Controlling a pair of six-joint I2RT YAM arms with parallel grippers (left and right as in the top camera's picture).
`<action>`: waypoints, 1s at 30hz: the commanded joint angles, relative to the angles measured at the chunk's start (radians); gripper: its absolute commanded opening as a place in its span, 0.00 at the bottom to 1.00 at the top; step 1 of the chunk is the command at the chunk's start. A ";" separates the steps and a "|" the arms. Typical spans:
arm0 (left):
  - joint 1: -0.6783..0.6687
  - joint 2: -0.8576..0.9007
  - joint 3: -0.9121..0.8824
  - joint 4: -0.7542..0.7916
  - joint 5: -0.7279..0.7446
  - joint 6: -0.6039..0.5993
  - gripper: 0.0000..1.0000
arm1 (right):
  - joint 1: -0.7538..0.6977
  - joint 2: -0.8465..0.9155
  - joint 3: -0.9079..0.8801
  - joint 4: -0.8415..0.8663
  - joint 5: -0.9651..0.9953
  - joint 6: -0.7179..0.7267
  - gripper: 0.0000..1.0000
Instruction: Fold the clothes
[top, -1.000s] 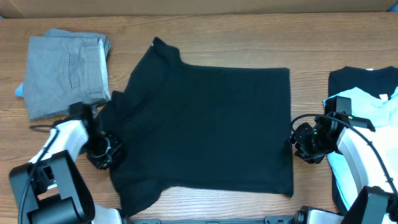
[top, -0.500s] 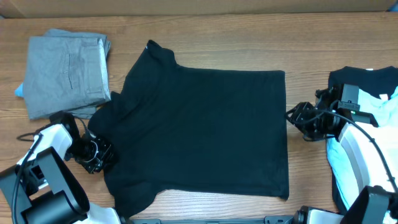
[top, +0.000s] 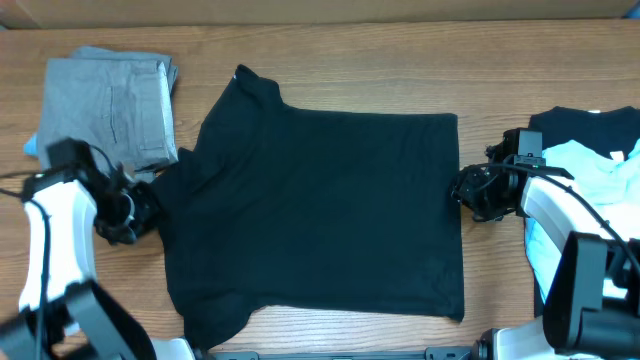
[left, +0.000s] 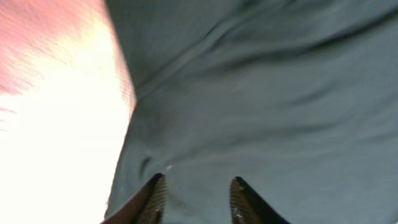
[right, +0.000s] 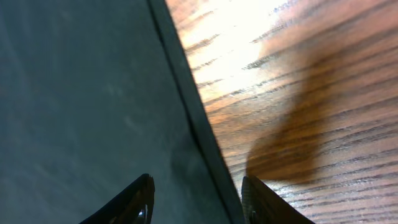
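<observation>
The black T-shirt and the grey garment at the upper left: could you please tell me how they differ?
The black T-shirt lies spread open, sleeves showing; the grey garment is folded into a compact rectangle. The black T-shirt covers far more of the table than the grey garment. Both lie flat on it.

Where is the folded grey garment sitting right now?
In the overhead view, the folded grey garment lies at the far left of the table, beside the spread black T-shirt, just beyond the left claw.

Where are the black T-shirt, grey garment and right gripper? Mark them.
black T-shirt (top: 320, 200), overhead view, mid-body.
grey garment (top: 105, 115), overhead view, top layer's centre.
right gripper (right: 197, 194), right wrist view, between its fingertips.
</observation>
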 joint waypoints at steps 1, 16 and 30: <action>-0.004 -0.105 0.083 -0.008 0.071 0.040 0.39 | 0.014 0.046 0.011 0.000 0.021 -0.006 0.49; -0.006 -0.195 0.142 0.098 0.329 0.070 0.87 | -0.044 0.078 0.055 -0.094 0.201 0.051 0.04; -0.299 -0.172 0.142 0.179 -0.003 0.179 0.93 | -0.077 -0.077 0.296 -0.293 0.149 0.043 0.50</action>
